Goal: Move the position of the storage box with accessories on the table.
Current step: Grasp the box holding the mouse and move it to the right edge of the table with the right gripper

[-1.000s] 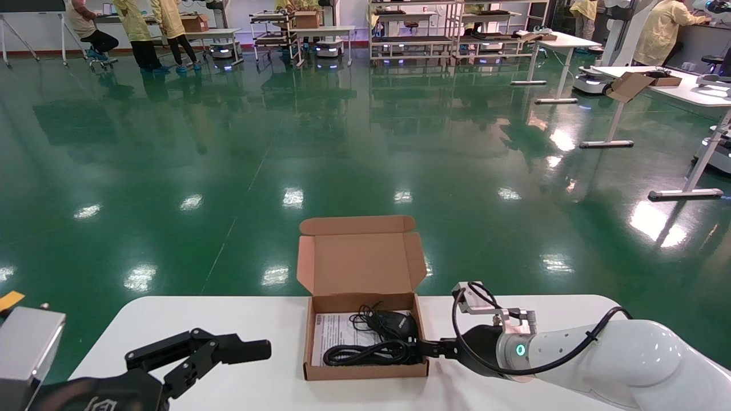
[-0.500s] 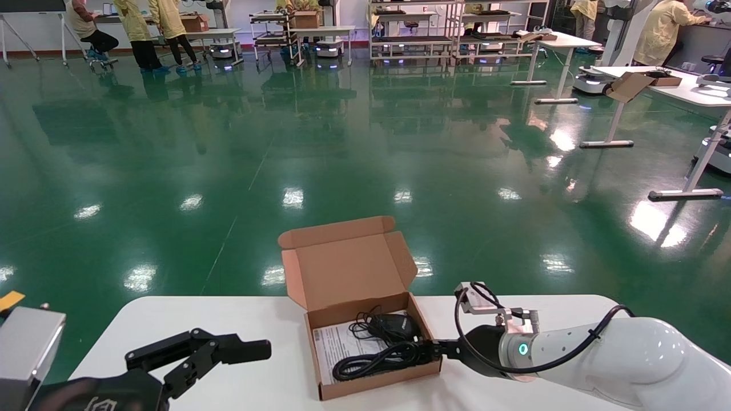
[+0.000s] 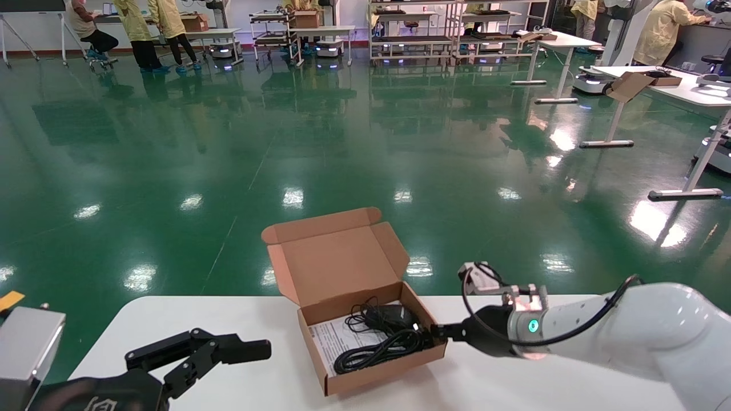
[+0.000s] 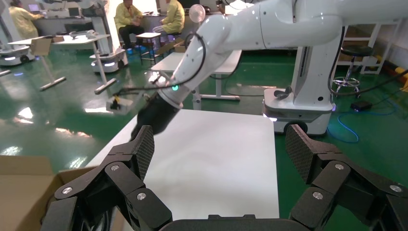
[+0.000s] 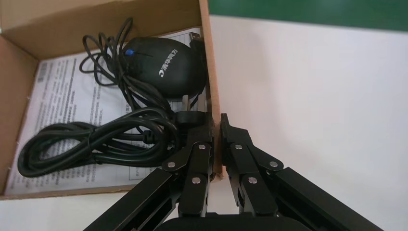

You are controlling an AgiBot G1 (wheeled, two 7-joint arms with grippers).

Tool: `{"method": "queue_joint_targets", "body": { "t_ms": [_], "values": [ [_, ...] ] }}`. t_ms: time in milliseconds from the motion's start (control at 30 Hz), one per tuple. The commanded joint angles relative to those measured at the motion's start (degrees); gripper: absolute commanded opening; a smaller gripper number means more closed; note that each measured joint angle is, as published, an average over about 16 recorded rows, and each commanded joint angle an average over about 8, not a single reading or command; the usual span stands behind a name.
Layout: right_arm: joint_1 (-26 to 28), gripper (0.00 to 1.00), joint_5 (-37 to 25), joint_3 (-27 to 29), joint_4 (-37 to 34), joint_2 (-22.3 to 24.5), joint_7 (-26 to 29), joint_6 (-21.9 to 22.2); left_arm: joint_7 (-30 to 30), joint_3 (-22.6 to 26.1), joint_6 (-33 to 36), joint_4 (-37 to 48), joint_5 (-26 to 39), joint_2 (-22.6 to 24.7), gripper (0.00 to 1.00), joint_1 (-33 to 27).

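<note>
Cardboard storage box (image 3: 365, 348): lid open, near the worktop's (image 3: 228, 319) far edge, turned askew.
Contents: black mouse (image 5: 166, 67), coiled cable (image 5: 91, 144), printed sheet (image 5: 57, 96).
Right gripper (image 5: 215, 127): fingers clamped on the box's right wall.
Left gripper (image 4: 219, 149): fingers apart, near the left corner.

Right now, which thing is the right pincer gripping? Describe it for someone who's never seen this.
Being lifted just above the white table is one open brown storage box, lid up. The right pincer clamps its side wall. Unlike far-off boxes, it holds a black mouse, coiled cable and printed sheet.
</note>
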Motion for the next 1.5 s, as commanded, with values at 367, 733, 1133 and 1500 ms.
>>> {"method": "queue_joint_targets", "body": {
  "t_ms": [367,733,1133,1500],
  "values": [
    [8.14,0.00,0.14,0.14,-2.46,4.05,-3.18,-4.20,0.00,0.00,0.00,0.00,0.00,0.00,1.00,0.00],
    [13.74,0.00,-0.39,0.08,-5.50,12.74,-7.08,-5.50,0.00,0.00,0.00,0.00,0.00,0.00,1.00,0.00],
    [13.89,0.00,-0.10,0.37,-7.64,22.68,-12.69,-6.18,0.00,0.00,0.00,0.00,0.00,0.00,1.00,0.00],
    [10.92,0.00,0.98,1.13,-8.52,27.86,-16.82,-5.64,0.00,0.00,0.00,0.00,0.00,0.00,1.00,0.00]
  ]
}}
